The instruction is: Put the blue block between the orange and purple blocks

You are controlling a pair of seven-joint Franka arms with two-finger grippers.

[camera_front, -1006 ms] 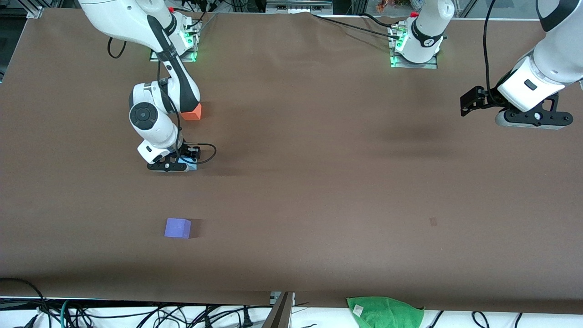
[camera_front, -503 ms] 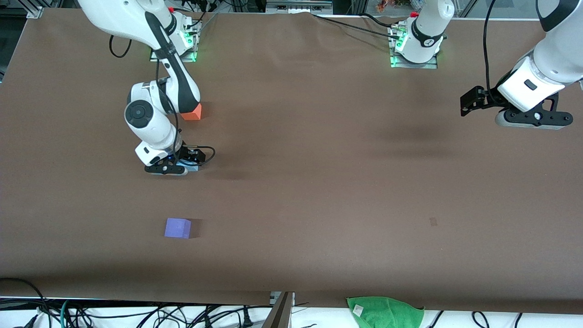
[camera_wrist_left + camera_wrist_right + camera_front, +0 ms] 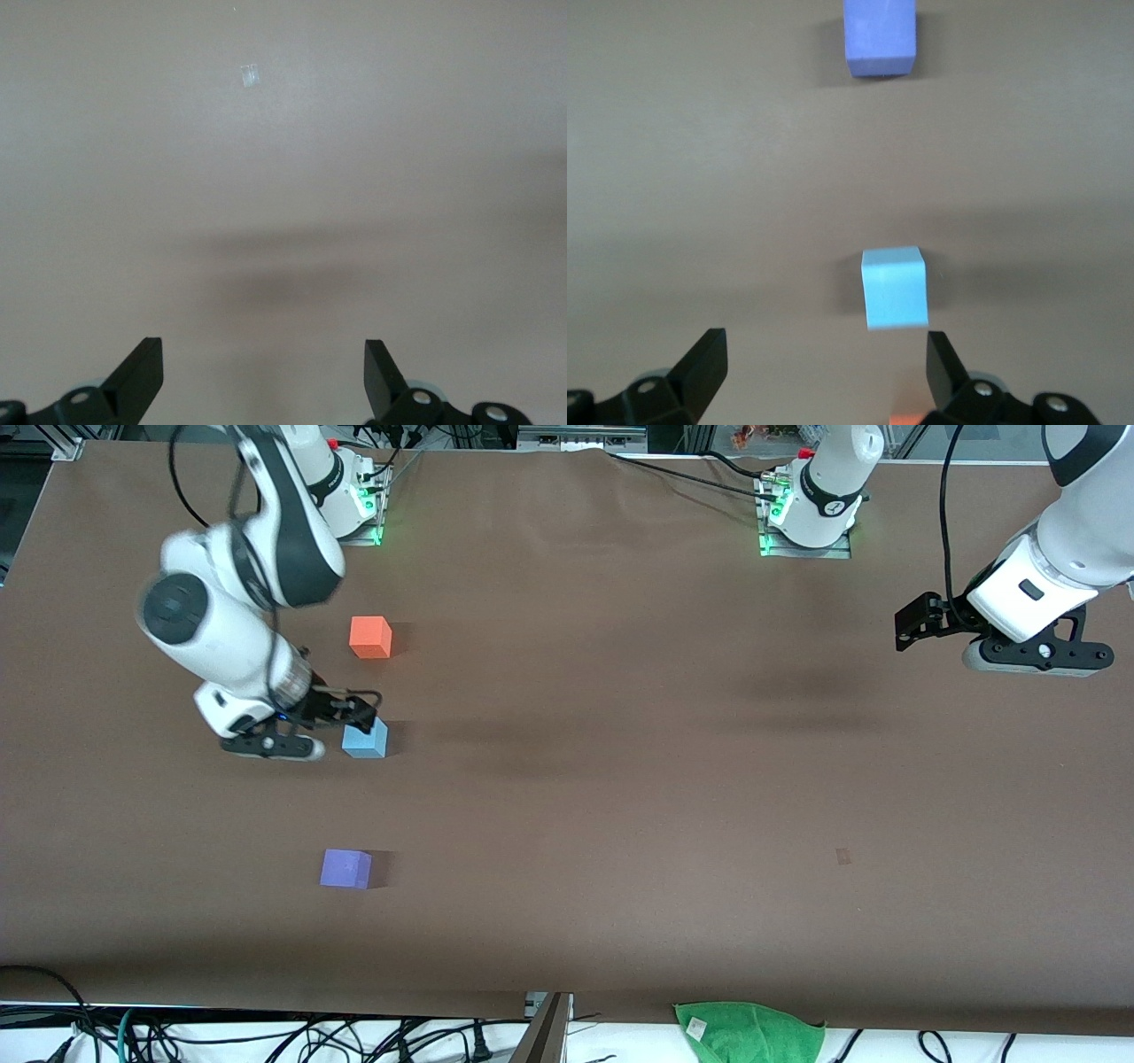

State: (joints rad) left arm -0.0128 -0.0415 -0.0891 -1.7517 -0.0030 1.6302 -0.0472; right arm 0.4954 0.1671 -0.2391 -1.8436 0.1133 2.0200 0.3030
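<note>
The sky-blue block sits on the brown table between the orange block, which is farther from the front camera, and the purple block, which is nearer. My right gripper is open and empty, raised beside the blue block toward the right arm's end. In the right wrist view the gripper is open. That view shows the blue block, the purple block and a sliver of the orange block. My left gripper waits, open and empty, over the left arm's end; the left wrist view shows it over bare table.
A green cloth lies off the table's near edge, with cables along that edge. A small dark mark is on the table toward the left arm's end. The arm bases stand along the edge farthest from the front camera.
My right gripper has let go of the blue block and lifted away toward the right arm's end. The orange block now shows fully, and the blue block mostly. The left arm has not moved.
</note>
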